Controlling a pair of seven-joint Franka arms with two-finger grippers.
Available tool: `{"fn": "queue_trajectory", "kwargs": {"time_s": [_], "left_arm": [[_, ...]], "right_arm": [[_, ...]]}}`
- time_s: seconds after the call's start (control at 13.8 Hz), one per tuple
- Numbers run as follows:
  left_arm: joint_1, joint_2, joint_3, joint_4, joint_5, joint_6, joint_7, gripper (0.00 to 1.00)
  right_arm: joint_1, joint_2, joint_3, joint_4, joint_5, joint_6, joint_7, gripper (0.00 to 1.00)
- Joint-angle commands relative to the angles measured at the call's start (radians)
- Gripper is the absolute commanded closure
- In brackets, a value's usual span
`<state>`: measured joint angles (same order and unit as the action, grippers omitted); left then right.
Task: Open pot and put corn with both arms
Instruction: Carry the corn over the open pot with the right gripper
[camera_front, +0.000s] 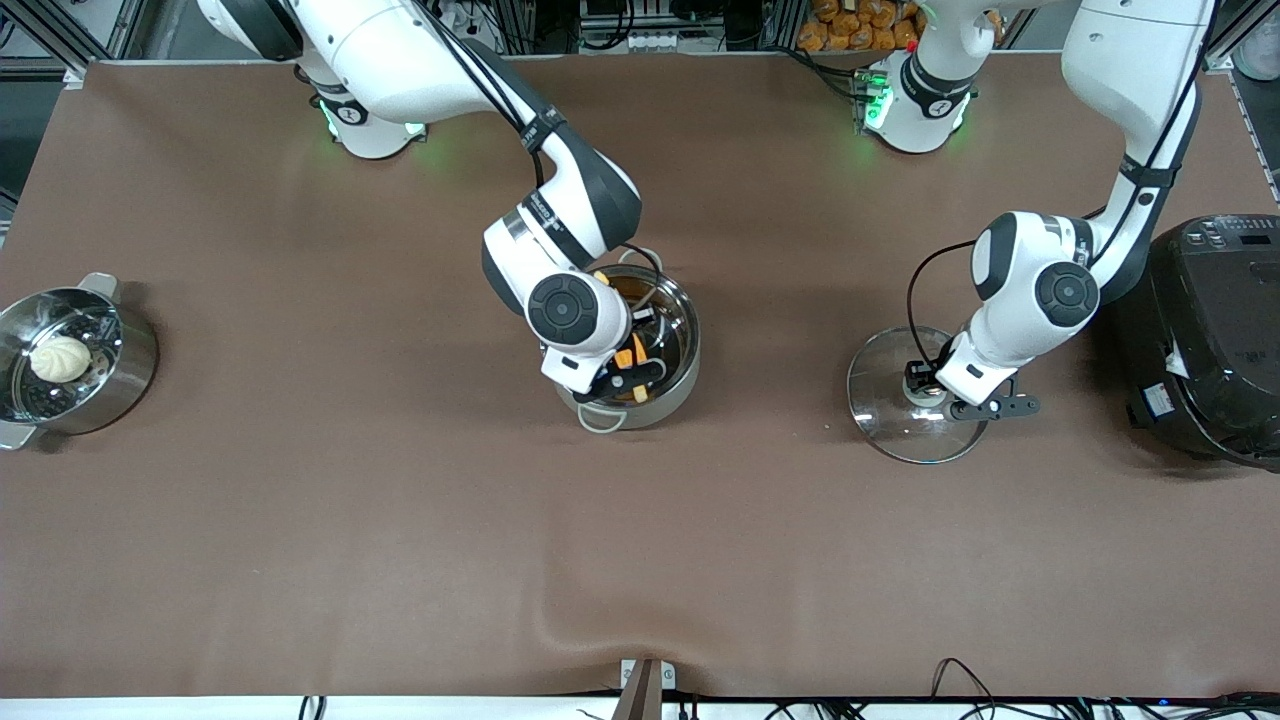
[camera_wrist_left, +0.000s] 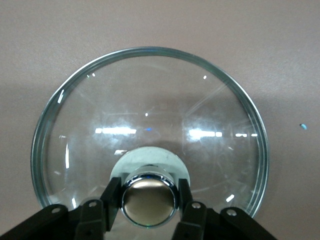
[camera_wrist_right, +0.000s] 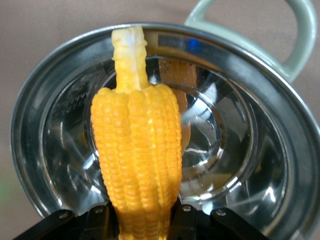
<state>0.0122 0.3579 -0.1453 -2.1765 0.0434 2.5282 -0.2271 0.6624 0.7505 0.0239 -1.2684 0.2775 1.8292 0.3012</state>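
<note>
Lid (camera_front: 905, 395) is off, parked on the table beside pot (camera_front: 672, 330), knob clamped by left gripper (camera_front: 925, 385). Corn (camera_wrist_right: 137, 160) is gripped by right gripper (camera_wrist_right: 145, 222) over the pot; release is left.

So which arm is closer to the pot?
The right: its tool holds the corn over the open pot. The left tool grips the lid's knob on the table.

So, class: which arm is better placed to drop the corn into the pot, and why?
Right. Its gripper grips the corn over the open pot; the left gripper is at the lid knob, lid on the table.
</note>
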Motion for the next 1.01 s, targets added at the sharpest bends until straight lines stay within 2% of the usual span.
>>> {"fn": "queue_trajectory", "kwargs": {"time_s": [0.0, 0.07, 0.14, 0.22, 0.29, 0.43, 0.65, 0.87, 0.94], "left_arm": [[0.018, 0.010, -0.010, 0.009, -0.004, 0.012, 0.018, 0.25], [0.020, 0.010, -0.010, 0.014, -0.004, 0.012, 0.018, 0.00], [0.019, 0.009, -0.010, 0.023, -0.005, 0.009, 0.009, 0.00], [0.015, 0.004, -0.010, 0.047, -0.005, 0.001, 0.003, 0.00], [0.014, -0.007, -0.007, 0.076, -0.004, -0.028, 0.003, 0.00], [0.025, -0.034, 0.001, 0.203, -0.002, -0.209, 0.005, 0.00], [0.034, -0.066, 0.000, 0.465, 0.000, -0.567, 0.002, 0.00], [0.038, -0.092, 0.001, 0.696, 0.021, -0.819, 0.014, 0.00], [0.040, -0.094, -0.005, 0.742, 0.020, -0.892, 0.014, 0.00]], "right_arm": [[0.017, 0.024, -0.015, 0.034, -0.003, 0.004, 0.018, 1.00], [0.017, 0.024, -0.015, 0.032, -0.004, 0.004, 0.018, 1.00], [0.017, 0.026, -0.015, 0.032, -0.012, 0.004, 0.018, 1.00], [0.017, 0.026, -0.015, 0.032, -0.017, 0.004, 0.018, 0.66], [0.017, 0.026, -0.015, 0.032, -0.021, 0.004, 0.015, 0.01], [0.035, 0.024, -0.013, 0.032, -0.057, 0.002, 0.016, 0.00], [0.034, 0.020, -0.015, 0.030, -0.055, -0.005, 0.019, 0.00], [0.014, 0.009, -0.016, 0.029, -0.055, -0.051, 0.021, 0.00], [-0.004, 0.006, -0.021, 0.029, -0.057, -0.079, 0.021, 0.00]]}}
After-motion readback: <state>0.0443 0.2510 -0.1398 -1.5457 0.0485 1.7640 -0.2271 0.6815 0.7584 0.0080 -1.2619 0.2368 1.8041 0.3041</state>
